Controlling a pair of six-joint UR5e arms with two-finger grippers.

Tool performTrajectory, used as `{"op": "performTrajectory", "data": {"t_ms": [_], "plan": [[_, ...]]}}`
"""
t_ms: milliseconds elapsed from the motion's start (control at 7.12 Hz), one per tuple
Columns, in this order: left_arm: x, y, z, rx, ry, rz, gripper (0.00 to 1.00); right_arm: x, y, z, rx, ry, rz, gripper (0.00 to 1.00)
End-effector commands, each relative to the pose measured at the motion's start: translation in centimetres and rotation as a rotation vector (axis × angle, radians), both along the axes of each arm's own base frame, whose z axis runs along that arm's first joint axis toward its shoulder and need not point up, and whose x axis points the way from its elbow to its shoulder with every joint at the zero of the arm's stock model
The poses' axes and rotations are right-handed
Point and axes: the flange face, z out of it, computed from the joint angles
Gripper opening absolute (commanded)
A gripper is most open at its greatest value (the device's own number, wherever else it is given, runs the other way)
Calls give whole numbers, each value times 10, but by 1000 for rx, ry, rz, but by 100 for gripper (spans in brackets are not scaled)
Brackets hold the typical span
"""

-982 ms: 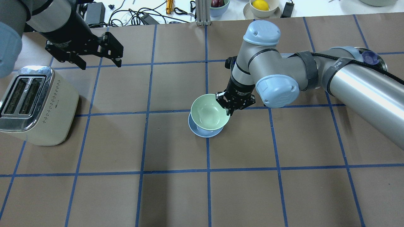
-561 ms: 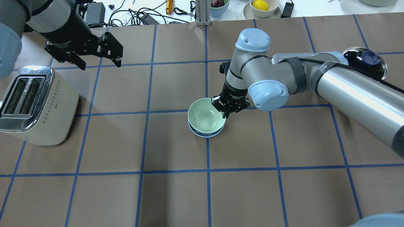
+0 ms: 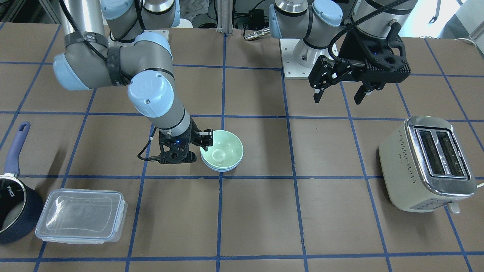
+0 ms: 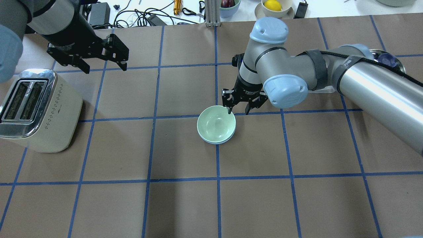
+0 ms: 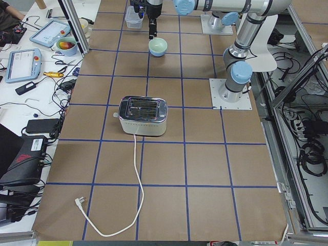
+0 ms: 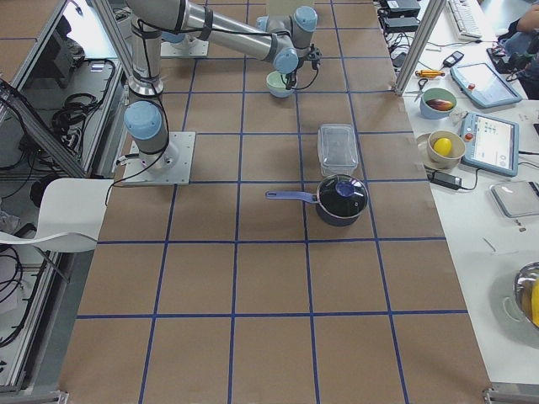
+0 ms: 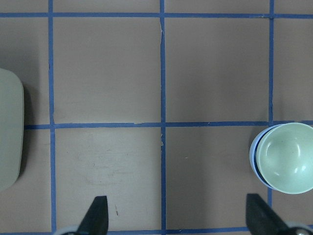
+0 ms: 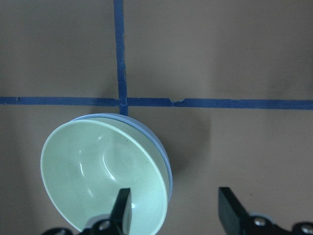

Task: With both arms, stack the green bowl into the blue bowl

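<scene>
The green bowl (image 4: 214,124) sits upright, nested inside the blue bowl (image 4: 216,142) at the table's middle. Only the blue bowl's rim shows beneath it. My right gripper (image 4: 238,110) is open just above the bowls' right rim and holds nothing. In the right wrist view, one finger (image 8: 122,205) hangs over the green bowl (image 8: 98,171) and the other is outside the blue rim (image 8: 165,156). My left gripper (image 4: 106,68) is open and empty, high above the table between the toaster and the bowls. The left wrist view shows the stacked bowls (image 7: 286,159) at its right edge.
A cream toaster (image 4: 36,112) stands at the left edge. In the front-facing view, a dark navy saucepan (image 3: 15,204) and a clear lidded plastic container (image 3: 81,215) sit on the robot's right side. Cables and bowls of fruit (image 4: 272,8) lie beyond the far edge.
The right gripper lowered the green bowl into the blue bowl, opened and let it go. It is still at the bowls' rim. The left arm has not moved.
</scene>
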Motion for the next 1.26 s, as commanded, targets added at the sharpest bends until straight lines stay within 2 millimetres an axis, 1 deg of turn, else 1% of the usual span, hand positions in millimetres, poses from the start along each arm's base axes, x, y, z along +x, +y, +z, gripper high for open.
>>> {"op": "performTrajectory", "data": {"t_ms": [0, 140, 281, 421, 561, 702, 842, 1123], "plan": [[0, 0, -1, 1, 0, 1, 100, -53, -17, 89, 39, 62, -78, 100], [0, 0, -1, 3, 0, 1, 100, -75, -23, 133, 45, 116, -97, 100], [0, 0, -1, 3, 0, 1, 100, -88, -25, 169, 54, 175, -102, 100], [0, 0, -1, 1, 0, 1, 100, -95, -25, 199, 26, 209, -65, 100], [0, 0, -1, 3, -1, 1, 100, -96, -19, 220, -20, 198, 14, 100], [0, 0, -1, 1, -1, 1, 100, -97, -9, 235, -58, 197, 38, 100], [0, 0, -1, 3, 0, 1, 100, -95, -7, 240, -70, 192, 36, 100], [0, 0, -1, 3, -1, 1, 100, -89, -13, 251, -173, 176, 26, 100]]}}
